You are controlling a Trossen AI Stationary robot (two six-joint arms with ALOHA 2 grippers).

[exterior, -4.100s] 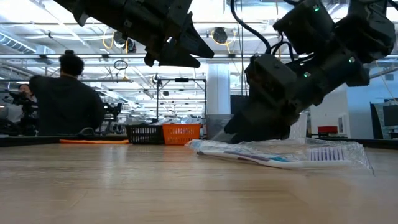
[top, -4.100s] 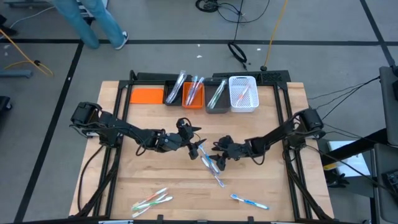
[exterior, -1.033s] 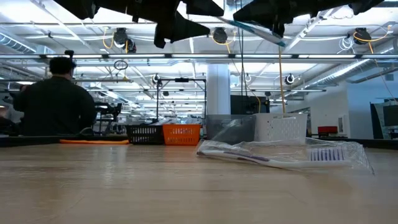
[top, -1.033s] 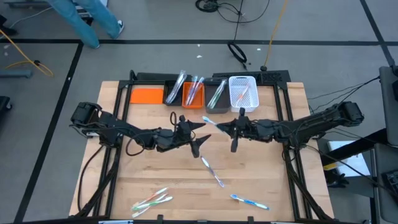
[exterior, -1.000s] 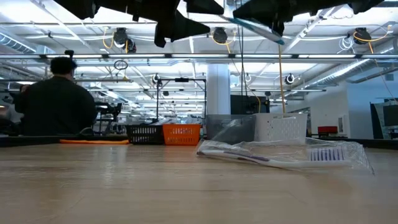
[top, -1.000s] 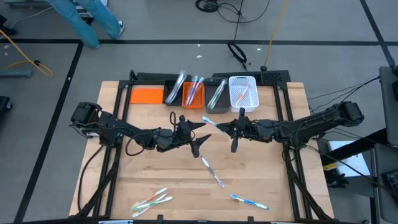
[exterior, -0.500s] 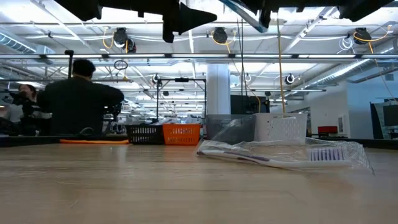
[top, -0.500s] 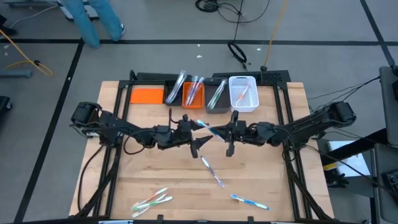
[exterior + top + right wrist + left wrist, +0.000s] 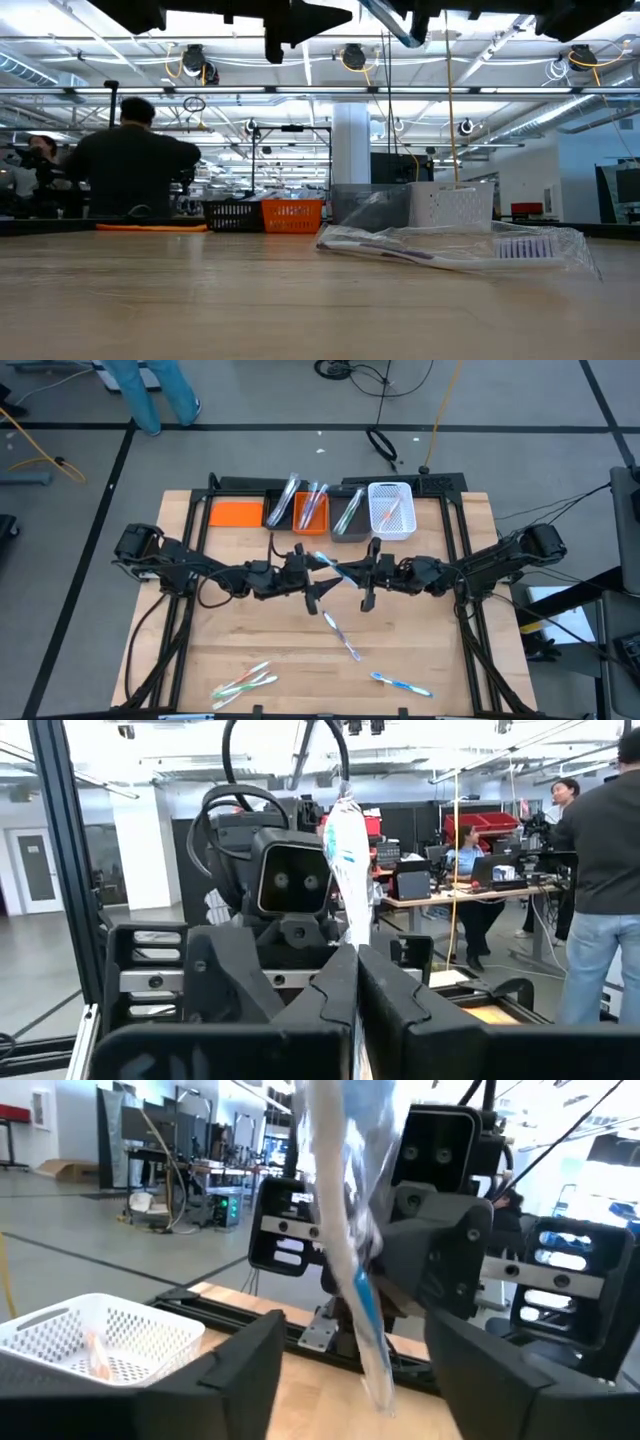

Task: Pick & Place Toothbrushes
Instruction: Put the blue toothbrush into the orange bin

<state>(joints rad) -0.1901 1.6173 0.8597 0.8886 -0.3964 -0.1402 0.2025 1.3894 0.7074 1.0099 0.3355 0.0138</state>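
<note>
Grippers meet nose to nose above the middle of the table (image 9: 250, 650). The right gripper (image 9: 358, 574) has its fingers pressed together on one end of a wrapped toothbrush (image 9: 332, 567), which reaches out from its tips toward the left gripper (image 9: 318, 582); in the right wrist view the wrapped stick (image 9: 347, 870) stands up from between the closed fingers (image 9: 330, 995). The left gripper's fingers (image 9: 235, 1370) stand spread on either side of the same toothbrush (image 9: 350, 1255) and do not visibly touch it.

Beyond both grippers sits a row of bins: an orange lid or tray (image 9: 236, 514), a black bin (image 9: 279, 516), an orange bin (image 9: 311, 515), a grey bin (image 9: 348, 522) and a white basket (image 9: 392, 510); their contents are too small to count. Below the grippers lies one loose wrapped toothbrush (image 9: 340, 635); nearer the table's front edge are a small cluster (image 9: 245, 682) and a blue one (image 9: 402, 684).

In the low view both grippers are cut off at the upper edge, and only the lying wrapper (image 9: 450, 247) is clear. A person (image 9: 130, 160) stands in the room behind.
</note>
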